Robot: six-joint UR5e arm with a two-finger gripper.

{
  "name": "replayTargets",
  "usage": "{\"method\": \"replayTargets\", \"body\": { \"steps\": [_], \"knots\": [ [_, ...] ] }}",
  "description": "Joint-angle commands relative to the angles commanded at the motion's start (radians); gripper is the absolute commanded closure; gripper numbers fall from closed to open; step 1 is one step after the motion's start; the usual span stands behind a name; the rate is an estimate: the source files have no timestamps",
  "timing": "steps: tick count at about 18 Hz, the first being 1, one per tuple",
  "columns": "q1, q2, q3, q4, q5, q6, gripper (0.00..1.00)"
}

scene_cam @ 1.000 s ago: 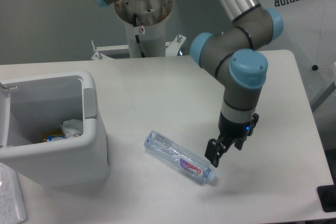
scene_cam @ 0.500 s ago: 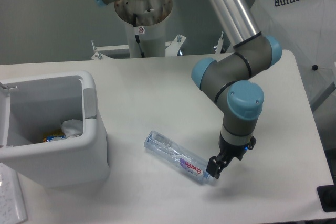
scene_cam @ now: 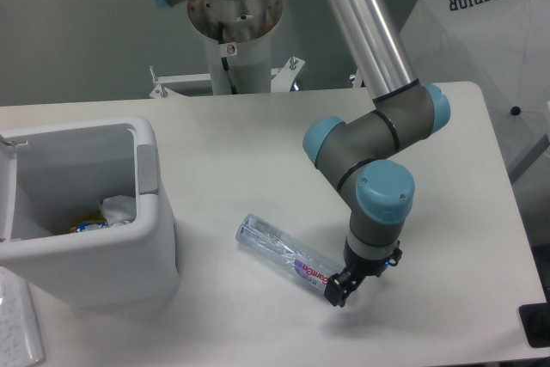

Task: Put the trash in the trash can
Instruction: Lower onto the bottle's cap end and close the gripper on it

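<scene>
Lowered and shifted left since a second ago, the gripper [scene_cam: 337, 291] now sits at the cap end of the water bottle [scene_cam: 288, 259]; whether its jaws grip cannot be told. Lying on the table [scene_cam: 258, 143], the bottle runs diagonally, base toward the trash can [scene_cam: 129, 238], which holds the tissue [scene_cam: 119, 209].

**Gripper drops onto the bottle's cap end**

The gripper [scene_cam: 337, 291] has come down and leftward over the last second, from hanging clear beside the bottle [scene_cam: 290, 259] to sitting low at its cap end, now covering the cap (whether the fingers have closed on it cannot be told). The arm's wrist and elbow joints have swung left with it.
</scene>
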Motion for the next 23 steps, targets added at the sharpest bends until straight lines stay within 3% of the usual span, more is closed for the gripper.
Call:
{"method": "replayTargets", "body": {
  "steps": [5,16,19,23],
  "knots": [
    [-0.002,-0.012,0.011,-0.002,0.023,0.0,0.13],
    [-0.017,-0.02,-0.001,-0.002,0.025,-0.002,0.41],
    [-0.023,-0.021,-0.002,-0.002,0.025,-0.002,0.41],
    [-0.023,-0.02,-0.001,-0.003,0.025,-0.002,0.52]
  ]
}}
